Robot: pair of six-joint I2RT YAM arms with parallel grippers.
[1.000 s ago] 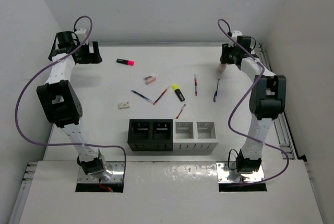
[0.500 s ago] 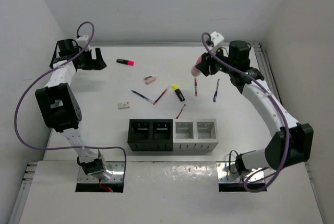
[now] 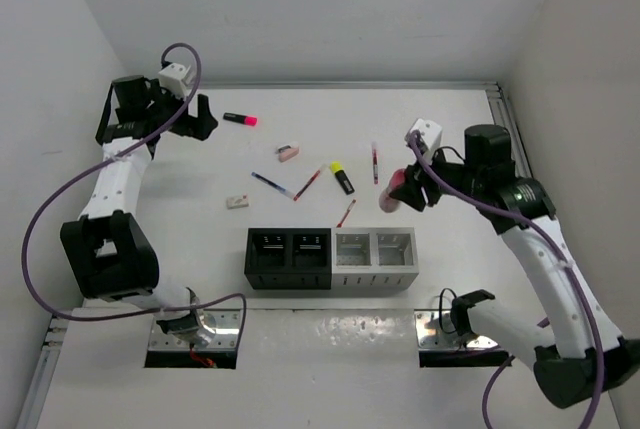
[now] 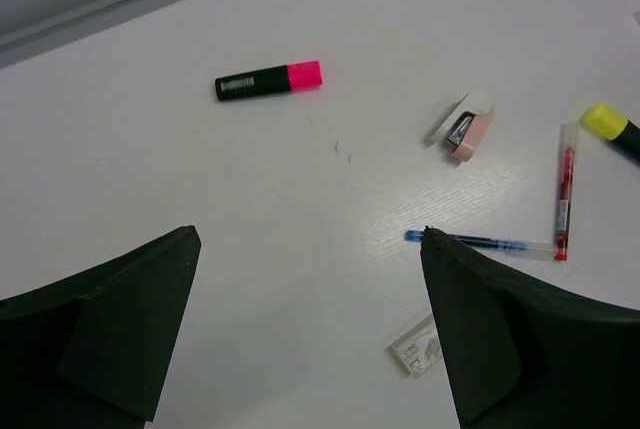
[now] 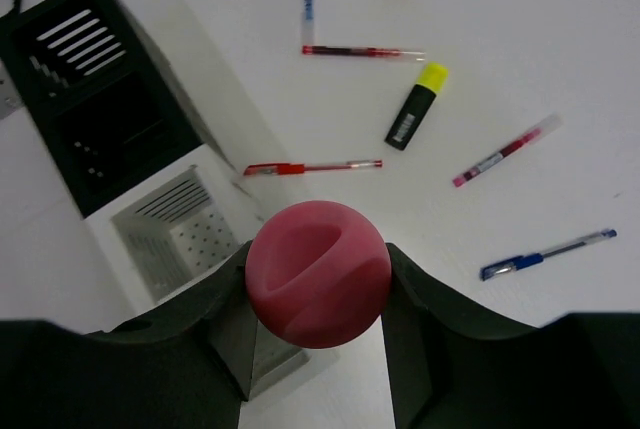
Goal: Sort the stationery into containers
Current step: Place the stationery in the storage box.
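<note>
The right gripper pinches the glue stick between its fingers, with the pink cap towards the wrist camera. It hangs above the surface, by the far side of the right-hand grey bin. I cannot tell whether it is over the opening.

The two grey bins stand in a row with the two black bins, towards the middle of the near edge.

The left gripper is spread wide with nothing in it, near the far left corner. The pink highlighter lies just beside it.

Mid-surface lie the yellow highlighter, a blue pen, a red pen and a pale eraser.
</note>
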